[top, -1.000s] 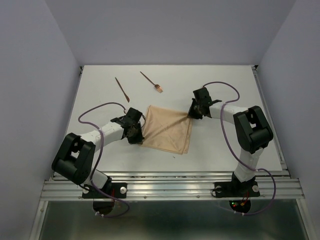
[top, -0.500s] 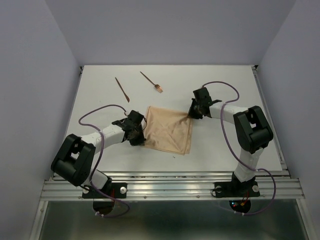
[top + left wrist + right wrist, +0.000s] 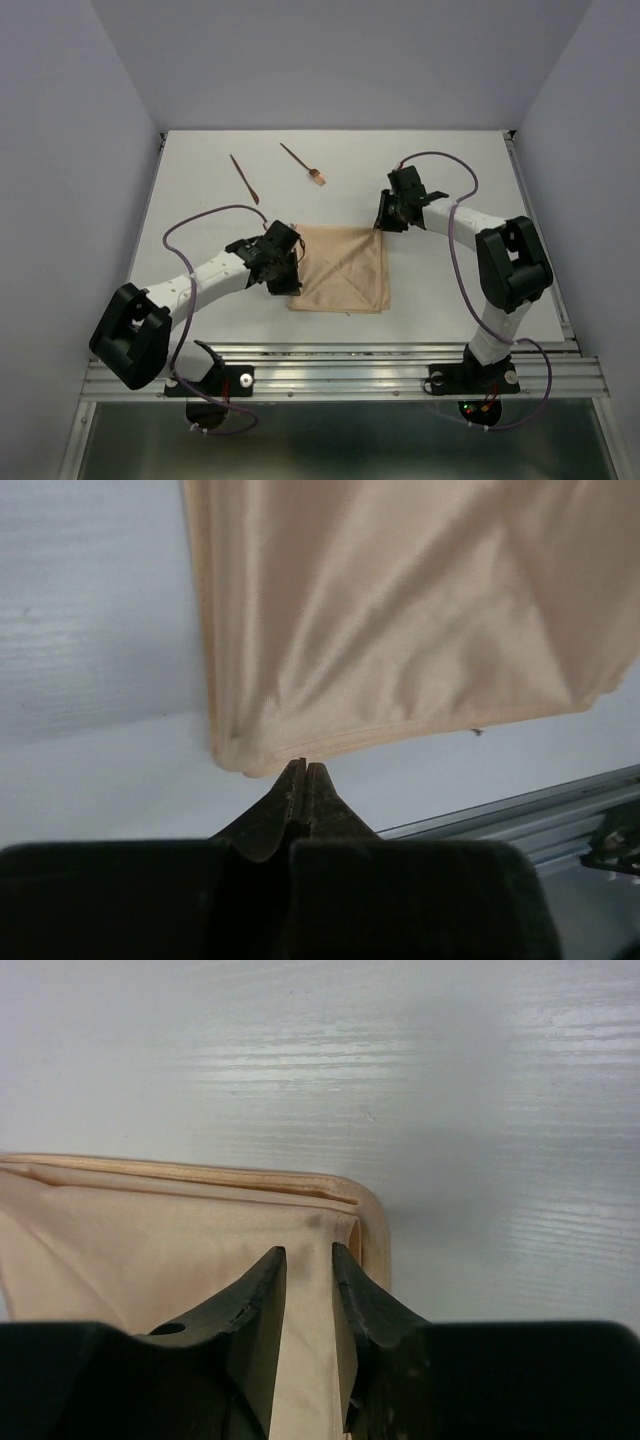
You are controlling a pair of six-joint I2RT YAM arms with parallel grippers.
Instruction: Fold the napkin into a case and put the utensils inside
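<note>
The tan napkin point(image 3: 340, 268) lies folded into a rough square at the table's middle. My left gripper point(image 3: 291, 272) sits at its left edge. In the left wrist view its jaws are pressed together point(image 3: 305, 765) right on the hem of the napkin point(image 3: 400, 620), near a corner. My right gripper point(image 3: 384, 222) hovers over the far right corner. Its jaws stand apart point(image 3: 308, 1250), with a raised fold of the napkin point(image 3: 150, 1250) between them. The two utensils lie at the back left: a knife and a fork point(image 3: 303, 165).
A metal rail point(image 3: 340, 378) runs along the table's front edge and also shows as the rail point(image 3: 520, 815) in the left wrist view. Purple cables loop beside both arms. Walls close in the table on the left, right and back.
My left gripper has moved right with the napkin's edge, and the napkin now lies squarer and flatter. My right gripper's jaws have come apart at the far corner.
</note>
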